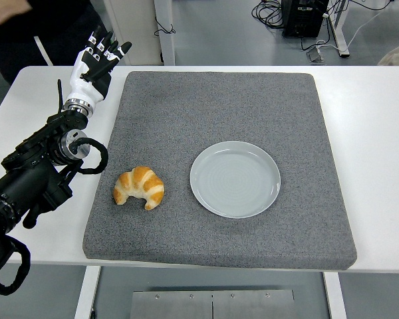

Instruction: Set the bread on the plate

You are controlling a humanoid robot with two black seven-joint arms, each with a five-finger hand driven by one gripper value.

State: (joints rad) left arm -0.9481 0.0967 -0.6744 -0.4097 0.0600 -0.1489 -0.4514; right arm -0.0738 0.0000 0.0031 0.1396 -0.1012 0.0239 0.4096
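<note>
I'm seeing the left hand (96, 61) hovering over the table's (372, 133) far-left side, fingers extended, gripping nothing. The croissant (139, 187) is lying on the grey mat (219, 100), just left of the empty plate (235, 179), not touching.

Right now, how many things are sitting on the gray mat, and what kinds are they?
Bread: 1, a golden croissant near the gray mat's left edge
Plates: 1, an empty pale plate to the right of the croissant, not touching it
Total: 2
The robot's left hand is raised, open and holding nothing.
</note>
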